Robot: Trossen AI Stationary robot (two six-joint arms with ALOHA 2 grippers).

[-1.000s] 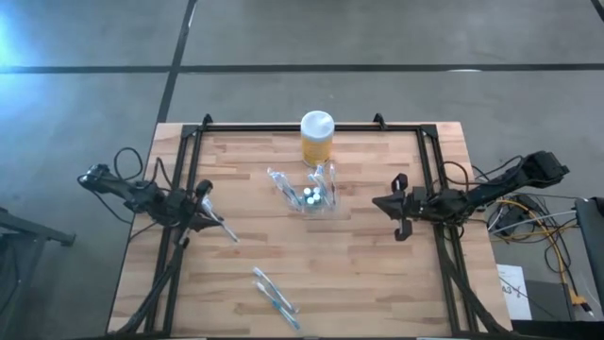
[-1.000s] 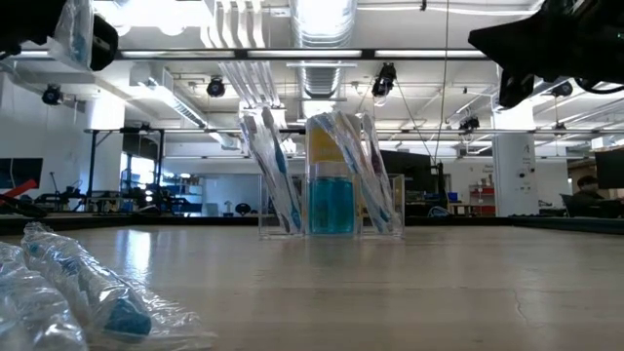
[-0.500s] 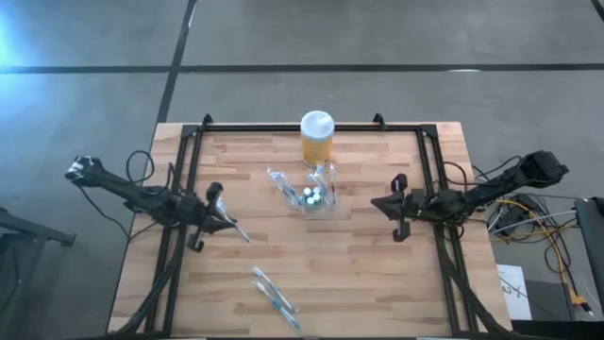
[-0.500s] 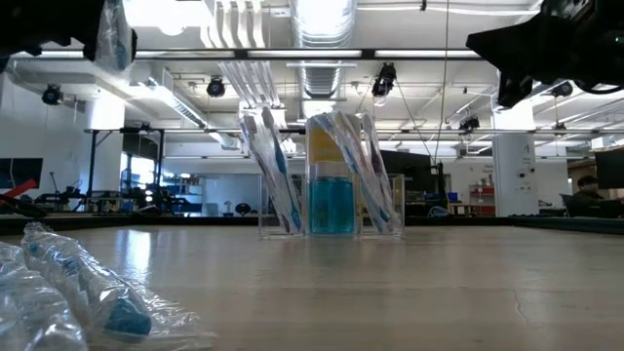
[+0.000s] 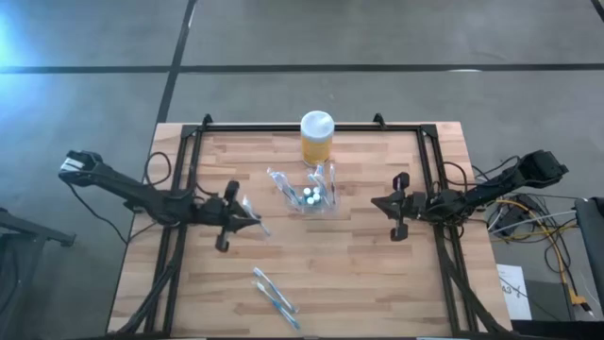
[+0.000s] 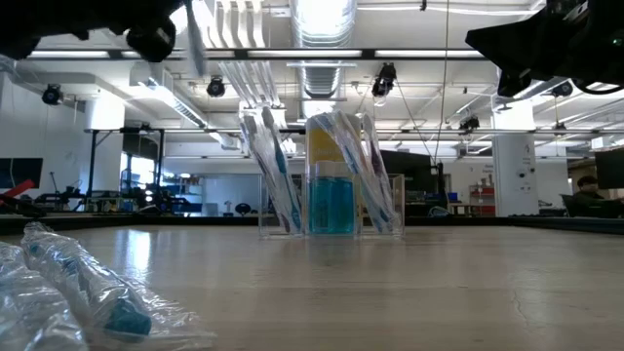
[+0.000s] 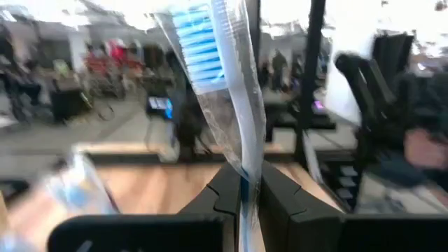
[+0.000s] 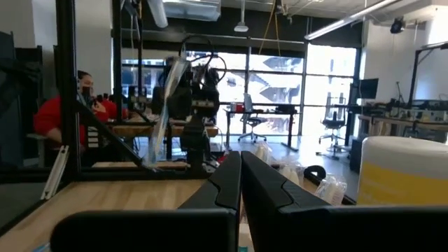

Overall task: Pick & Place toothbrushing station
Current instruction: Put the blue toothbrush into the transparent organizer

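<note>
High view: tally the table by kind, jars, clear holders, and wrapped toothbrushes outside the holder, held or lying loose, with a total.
Yellow jar: 1
Clear holder: 1
Wrapped toothbrush in the left claw: 1
Loose wrapped toothbrushes: 2, as far as shows
Total: 5

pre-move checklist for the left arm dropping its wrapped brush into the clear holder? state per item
1. Grip: left gripper is shut on the wrapped toothbrush, which stands up between the fingers. ok.
2. Height: left gripper is carried well above the table top in the low view. ok.
3. Target: toothbrushing station stands upright mid-table and already holds brushes. Free slot: cannot tell.
4. Neighbour: yellow jar sits just behind the station; contact between them: cannot tell.
5. Right gripper is shut and empty, off to the station's right, apart from it. ok.
6. Alignment: left gripper is off to the station's left, not over it. not ok.
</note>
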